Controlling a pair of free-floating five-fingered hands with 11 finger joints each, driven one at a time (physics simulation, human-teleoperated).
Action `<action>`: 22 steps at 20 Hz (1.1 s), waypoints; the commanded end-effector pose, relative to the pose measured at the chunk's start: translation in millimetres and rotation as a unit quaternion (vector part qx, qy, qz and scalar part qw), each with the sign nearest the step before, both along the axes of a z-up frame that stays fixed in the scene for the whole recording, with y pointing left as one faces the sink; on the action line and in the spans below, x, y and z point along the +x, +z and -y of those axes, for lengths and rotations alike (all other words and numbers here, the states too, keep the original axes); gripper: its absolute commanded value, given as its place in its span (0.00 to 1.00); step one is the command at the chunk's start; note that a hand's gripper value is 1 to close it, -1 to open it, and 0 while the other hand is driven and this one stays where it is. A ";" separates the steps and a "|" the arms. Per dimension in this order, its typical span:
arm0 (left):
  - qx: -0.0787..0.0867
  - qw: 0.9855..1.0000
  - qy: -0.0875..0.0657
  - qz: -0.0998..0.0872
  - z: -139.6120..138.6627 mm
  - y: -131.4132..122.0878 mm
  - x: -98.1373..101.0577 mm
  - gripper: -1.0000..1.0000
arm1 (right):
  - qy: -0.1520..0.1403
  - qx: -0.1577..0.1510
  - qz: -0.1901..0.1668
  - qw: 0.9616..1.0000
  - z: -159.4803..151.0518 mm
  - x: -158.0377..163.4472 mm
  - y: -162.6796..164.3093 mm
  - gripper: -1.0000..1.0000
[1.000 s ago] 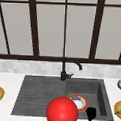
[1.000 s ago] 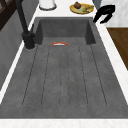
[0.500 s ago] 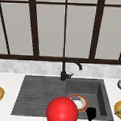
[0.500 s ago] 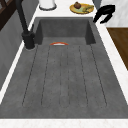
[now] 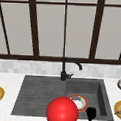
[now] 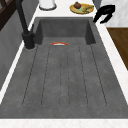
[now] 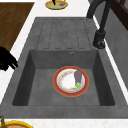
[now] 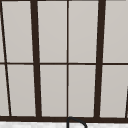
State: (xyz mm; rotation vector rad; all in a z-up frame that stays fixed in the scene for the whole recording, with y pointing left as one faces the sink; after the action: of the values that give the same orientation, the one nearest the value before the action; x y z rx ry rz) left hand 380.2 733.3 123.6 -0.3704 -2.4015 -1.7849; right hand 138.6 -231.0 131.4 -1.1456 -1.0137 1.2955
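Window panes back a dark sink point(image 5: 32, 95) in the front view, where 1 hand point(image 5: 91, 113) hangs at the basin's front edge beside a red-rimmed plate point(image 5: 78, 102). From the left, its curled fingers point down, holding nothing. From the right, the plate's eggplant point(image 7: 78, 76) lies lengthwise toward the faucet point(image 7: 100, 37).

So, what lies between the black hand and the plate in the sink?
Only the sink wall and bare basin floor separate hand and plate, right side view.
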 end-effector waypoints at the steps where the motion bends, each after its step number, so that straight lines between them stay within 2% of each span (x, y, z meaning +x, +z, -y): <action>1: 0.017 0.999 -0.030 -0.028 0.9 -18.6 0.0 0.00 | 0.000 0.000 0.000 1.000 0.0 0.0 0.0 0.50; 3: 0.019 0.999 -0.034 -0.030 0.3 -28.5 2.5 0.00 | 0.000 0.000 0.000 1.000 0.0 0.0 0.0 0.50; 5: 0.013 0.999 -0.038 -0.026 0.8 -24.6 6.7 0.00 | 0.000 0.000 0.000 1.000 0.0 0.0 0.0 0.50; 10: 0.020 0.998 -0.043 -0.033 6.0 -23.7 9.0 0.00 | 0.000 0.000 0.000 1.000 0.0 0.0 0.0 0.50; 11: 0.009 0.999 -0.049 -0.023 1.2 -24.7 8.9 0.00 | 0.000 0.000 0.000 1.000 0.0 0.0 0.0 0.50; 12: 0.001 0.999 -0.050 -0.012 -0.9 -24.2 3.0 1.00 | 0.000 0.000 0.000 1.000 0.0 0.0 0.0 0.50; 13: 0.008 0.998 -0.065 -0.022 -9.8 -20.8 -7.4 1.00 | 0.000 0.000 0.000 1.000 0.0 0.0 0.0 0.50; 14: 0.006 0.998 -0.068 -0.016 -10.8 -22.3 -10.8 1.00 | 0.000 0.000 0.000 1.000 0.0 0.0 0.0 0.50; 15: 0.008 0.997 -0.071 0.000 -12.1 -23.2 -16.7 1.00 | 0.000 0.000 0.000 1.000 0.0 0.0 0.0 0.50; 16: 0.008 0.997 -0.068 0.029 -14.4 -23.4 -20.0 1.00 | 0.000 0.000 0.000 1.000 0.0 0.0 0.0 0.50; 17: 0.006 0.997 -0.062 0.045 -15.7 -22.8 -23.7 1.00 | 0.000 0.000 0.000 1.000 0.0 0.0 0.0 0.50; 19: 0.002 0.997 -0.055 0.054 -18.4 -25.4 -34.3 1.00 | 0.000 0.000 0.000 1.000 0.0 0.0 0.0 0.50; 20: -0.002 0.996 -0.051 0.079 -20.0 -26.4 -38.7 1.00 | 0.000 0.000 0.000 1.000 0.0 0.0 0.0 0.50; 22: -0.007 0.992 -0.039 0.116 -21.9 -26.0 -49.3 1.00 | 0.000 0.000 0.000 1.000 0.0 0.0 0.0 0.50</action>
State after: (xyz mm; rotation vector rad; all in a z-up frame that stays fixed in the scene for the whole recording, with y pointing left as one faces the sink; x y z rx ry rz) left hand 348.2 752.5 106.2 -0.1676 -2.5654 -1.9174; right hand 138.6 -231.0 131.4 -1.1456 -1.0137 1.2955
